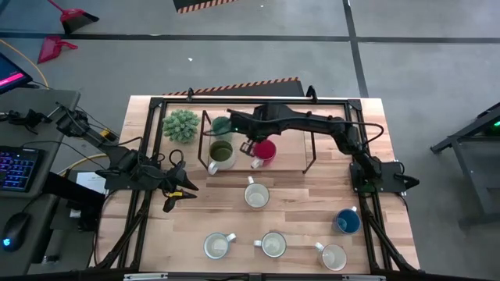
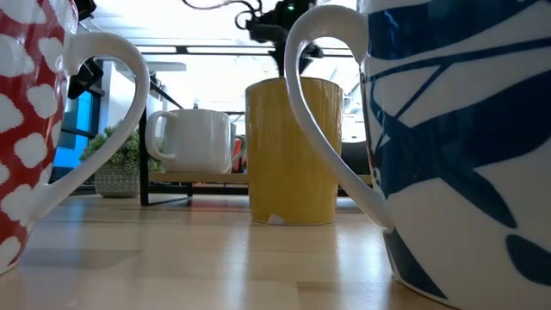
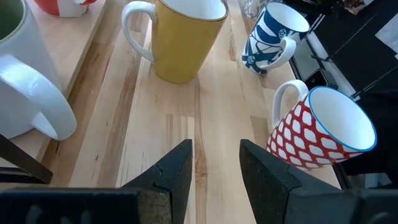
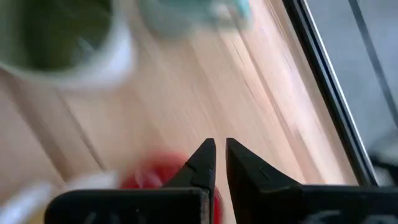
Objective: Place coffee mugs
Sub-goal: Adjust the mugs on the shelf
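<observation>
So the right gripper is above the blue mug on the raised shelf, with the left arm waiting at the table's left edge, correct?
Not quite. The high view shows the right gripper above the red mug on the raised shelf, not the blue one; the blue mug stands on the table near the right edge. The left gripper does wait at the table's left edge.

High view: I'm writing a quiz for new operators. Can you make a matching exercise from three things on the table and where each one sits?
Things:
1. spiky green potted plant
2. red round ceramic mug
3. blue round ceramic mug

Places:
A. right beside the right pincer
B. toward the right edge of the wooden table
C. toward the table's far left corner

Pairs: 1-C, 2-A, 3-B
</observation>
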{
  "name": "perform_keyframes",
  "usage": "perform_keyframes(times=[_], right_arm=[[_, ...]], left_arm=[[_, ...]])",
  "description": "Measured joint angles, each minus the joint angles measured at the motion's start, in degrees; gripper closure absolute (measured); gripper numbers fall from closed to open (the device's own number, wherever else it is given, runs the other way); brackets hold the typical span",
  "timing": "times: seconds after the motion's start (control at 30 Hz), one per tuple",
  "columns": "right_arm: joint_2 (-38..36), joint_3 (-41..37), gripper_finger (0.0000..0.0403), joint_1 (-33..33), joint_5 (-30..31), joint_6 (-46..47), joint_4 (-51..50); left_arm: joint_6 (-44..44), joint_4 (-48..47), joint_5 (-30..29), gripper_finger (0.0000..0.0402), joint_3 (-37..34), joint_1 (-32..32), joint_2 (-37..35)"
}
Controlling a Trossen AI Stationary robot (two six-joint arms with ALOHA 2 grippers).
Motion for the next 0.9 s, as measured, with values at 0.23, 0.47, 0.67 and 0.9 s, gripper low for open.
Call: perform_keyframes(times=[0.23,0.47,0.67,0.9], right_arm=[[0.1,-2.2,0.0386,1.5,0.7,7.3,-5.6],[0.1,-6.2,0.0386,2.0,1.8,12.1,-5.6],[-0.7,-5.8,0.0386,1.6,5.8,12.9,-5.5],[-7.5,-5.7,0.0386,-0.4,9.1,12.4,-5.6]], left_arm=[[0.0,0.0,0.0,0.0280,0.0,0.0,0.0],[0.0,-0.1,0.0,0.0280,0.0,0.0,0.0],[0.0,-0.7,0.0,0.0280,0.0,0.0,0.0],[0.0,-2.0,0.0,0.0280,0.0,0.0,0.0]])
